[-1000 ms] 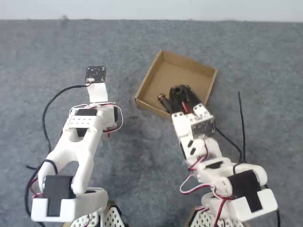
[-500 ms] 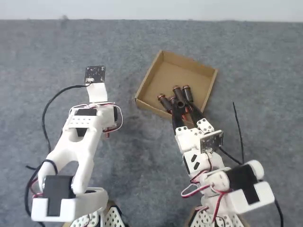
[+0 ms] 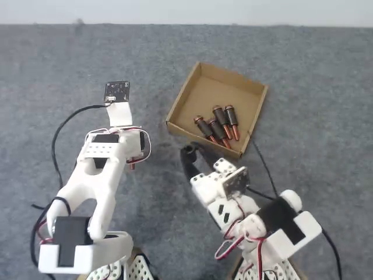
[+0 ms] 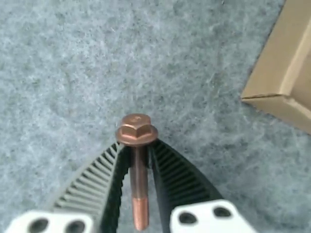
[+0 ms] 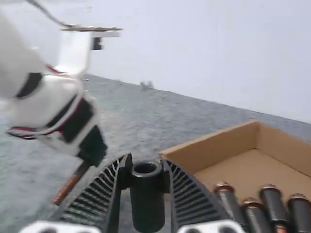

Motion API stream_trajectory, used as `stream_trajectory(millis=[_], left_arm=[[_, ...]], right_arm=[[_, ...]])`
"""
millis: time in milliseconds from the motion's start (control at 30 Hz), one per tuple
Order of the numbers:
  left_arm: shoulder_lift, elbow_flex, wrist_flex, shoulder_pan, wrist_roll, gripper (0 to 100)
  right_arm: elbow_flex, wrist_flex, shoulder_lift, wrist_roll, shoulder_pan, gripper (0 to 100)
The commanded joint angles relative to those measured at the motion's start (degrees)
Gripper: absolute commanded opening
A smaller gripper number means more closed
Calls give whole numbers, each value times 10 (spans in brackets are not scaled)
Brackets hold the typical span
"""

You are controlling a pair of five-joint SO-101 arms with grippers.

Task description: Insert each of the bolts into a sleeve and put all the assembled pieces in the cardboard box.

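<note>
Left wrist view: bolt (image 4: 139, 160) pinched between the left fingers (image 4: 104, 177).

Left end effector (image 4: 138, 145) is gripping a bolt (image 4: 137, 131); right end effector (image 5: 146, 167) — angled toward the left arm — is clamping a sleeve (image 5: 146, 194).

I am running what looks like a robotics lab bench: grey felt mat (image 3: 52, 64) underneath, plain white wall (image 3: 175, 10) at twelve o'clock.

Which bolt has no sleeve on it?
The bolt held in the left pincer: its copper shank is bare, while the four bolts in the box each sit in a black sleeve.
</note>
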State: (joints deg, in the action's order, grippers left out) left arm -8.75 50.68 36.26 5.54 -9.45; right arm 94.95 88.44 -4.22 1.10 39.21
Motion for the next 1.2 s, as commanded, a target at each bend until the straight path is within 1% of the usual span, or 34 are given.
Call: stream_trajectory(millis=[0, 100, 200, 400, 767, 900, 1167], left_arm=[[-37, 0, -13, -4, 4, 12], [-41, 0, -13, -4, 4, 12], [-42, -4, -13, -22, 4, 12], [-42, -50, -13, -33, 0, 12], [-50, -93, -11, -101, -1, 12], [-115, -87, -10, -113, -1, 12], [-262, -20, -14, -156, -1, 13]], right_arm=[[11, 15, 0, 5, 37, 5], [10, 15, 1, 5, 43, 5], [7, 14, -3, 5, 43, 5], [7, 14, -4, 6, 42, 5], [7, 14, -4, 7, 43, 6], [7, 14, -4, 7, 43, 6], [7, 13, -4, 7, 43, 6]])
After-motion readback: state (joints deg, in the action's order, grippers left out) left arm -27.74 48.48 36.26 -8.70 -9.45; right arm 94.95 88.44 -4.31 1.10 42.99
